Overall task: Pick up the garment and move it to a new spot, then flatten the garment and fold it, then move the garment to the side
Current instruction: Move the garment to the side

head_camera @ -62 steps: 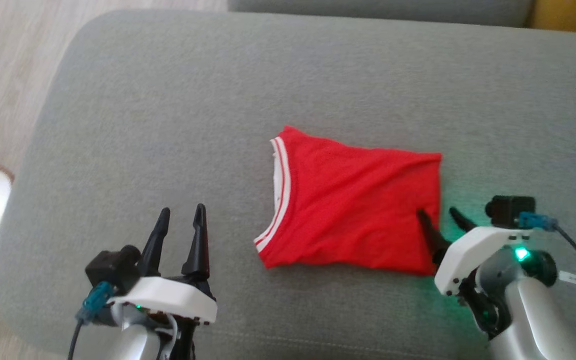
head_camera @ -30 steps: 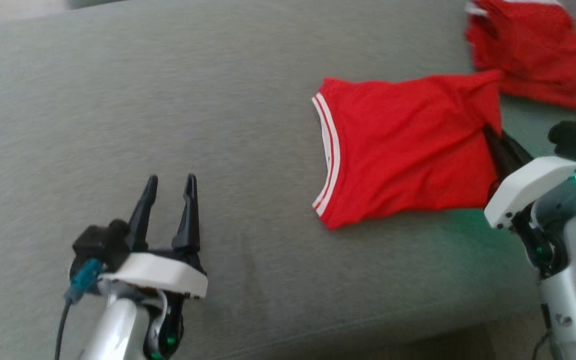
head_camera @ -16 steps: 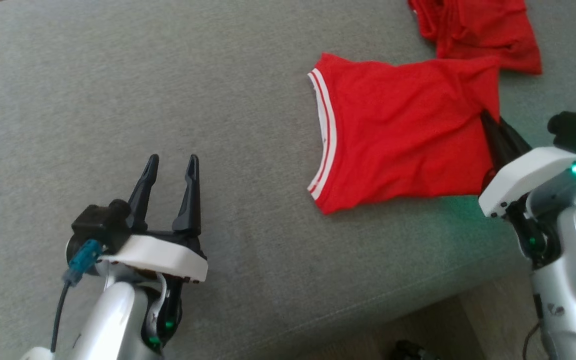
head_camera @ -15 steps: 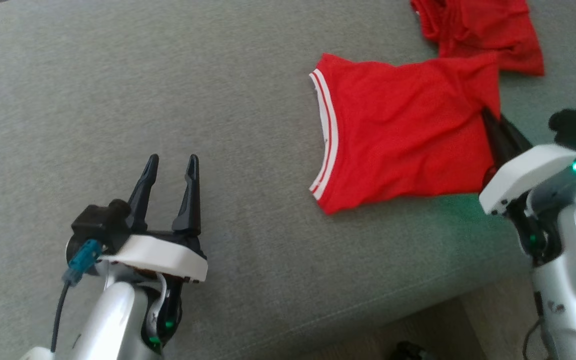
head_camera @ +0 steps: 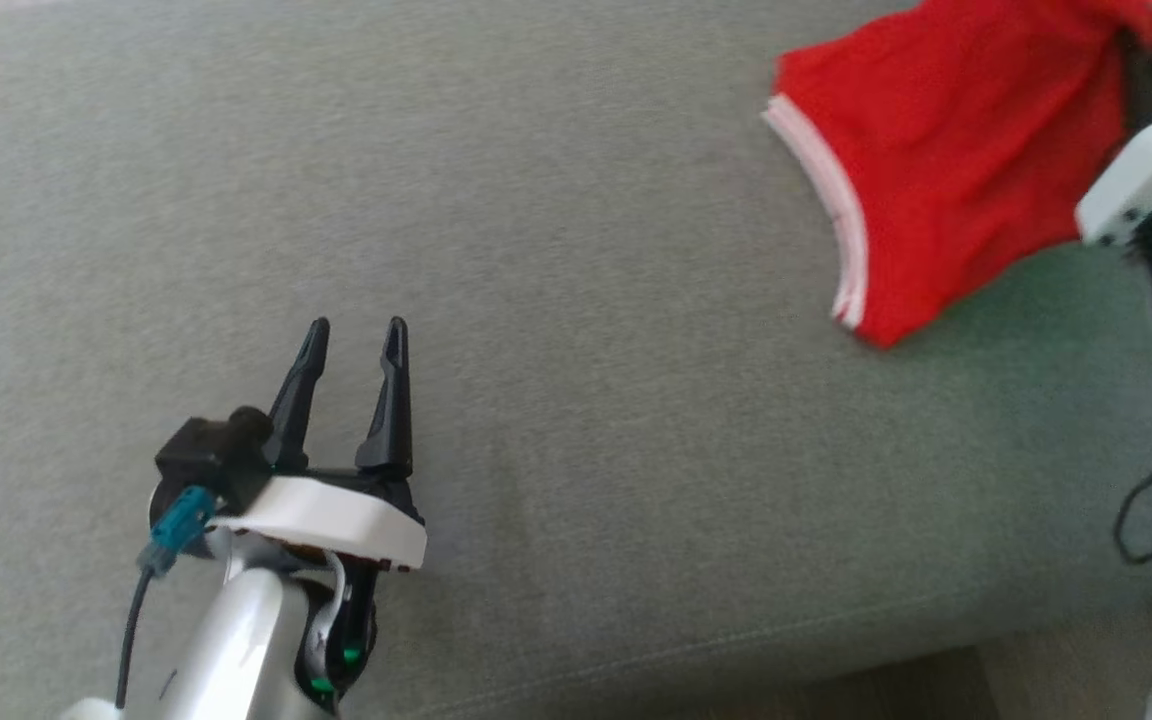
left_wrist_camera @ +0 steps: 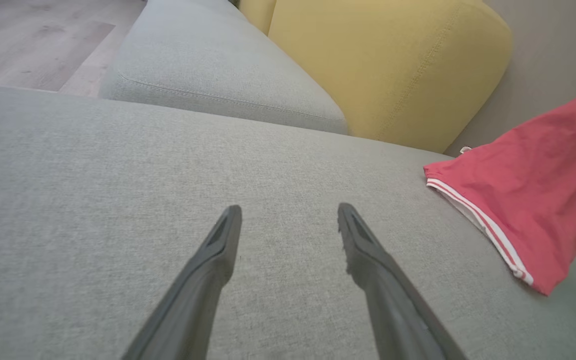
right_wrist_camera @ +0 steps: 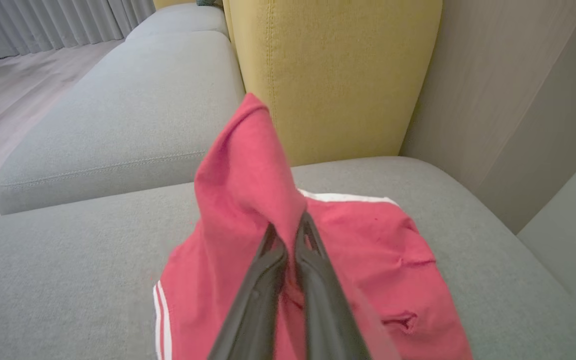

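Two grippers are in sight over a wide grey sofa cushion (head_camera: 576,250). The left gripper (head_camera: 357,325) hovers at the lower left of the head view, its two dark fingers spread wide apart with nothing between them. The left wrist view shows the bare cushion in the gap between the tips.

The right gripper (right_wrist_camera: 288,227) is at the upper right edge of the head view, its jaws pressed together on a fold of the red garment (head_camera: 946,170). In the right wrist view the fingers lie nearly side by side, and a peak of the garment stands up just beyond their tips.

The garment sits at the right end of the cushion, well apart from the left gripper. It is drawn up on the gripped side and slopes down from there, so that its white-striped hem (head_camera: 841,205) faces the left gripper and its lowest corner reaches the cushion.

Under the right gripper's fingers more red cloth (right_wrist_camera: 393,260), white along its far edge, lies spread flat; whether it belongs to the same garment cannot be told.

Behind the cushion stands a yellow backrest (left_wrist_camera: 388,65). Beside it is a second grey seat cushion (left_wrist_camera: 208,65), and past that a pale wooden floor (left_wrist_camera: 33,40).
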